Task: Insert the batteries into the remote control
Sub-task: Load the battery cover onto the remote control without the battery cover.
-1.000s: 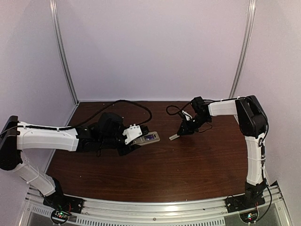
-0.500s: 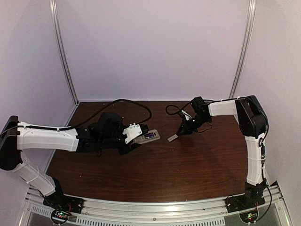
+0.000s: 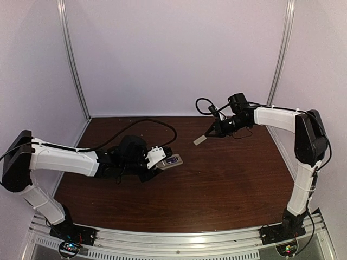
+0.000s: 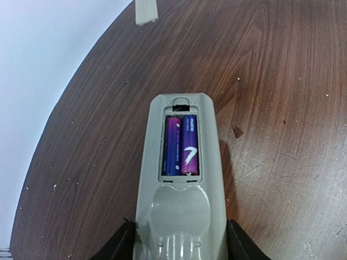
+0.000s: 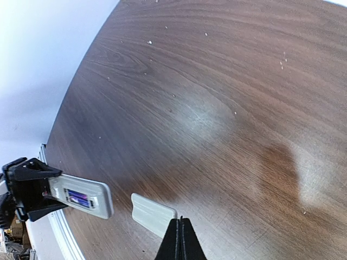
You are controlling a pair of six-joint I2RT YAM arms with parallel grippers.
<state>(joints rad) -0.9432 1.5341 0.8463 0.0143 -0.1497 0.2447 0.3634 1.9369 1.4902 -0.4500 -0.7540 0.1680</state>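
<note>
the remote control [image 4: 181, 216] faces back-up in the left gripper [image 4: 181, 246], whose dark fingers [image 4: 122, 246] are clamped on the two long sides of its near end. it sits low at the left-middle of the table [image 4: 282, 81]; i cannot tell whether it rests on the wood or hangs just over it. the battery bay is open, and both batteries [image 4: 181, 145] lie side by side inside, looking seated flat.

the right gripper [image 5: 180, 233] has its fingers pressed together on one edge of the small beige cover [image 5: 153, 214], holding it in the air well apart from the remote, toward the far right.

the loading looks done, so what probably remains is closing the bay. the remote is likely light, stiff and smooth-shelled. gripping its sides away from the bay, as now, keeps the opening free and braces it against a push. the cover is thin, hard plastic, pinched only at the rim, so it may swivel or slip under pressure. it probably needs to go on flat and square to the slot. the batteries are round and slick and best left alone.
</note>
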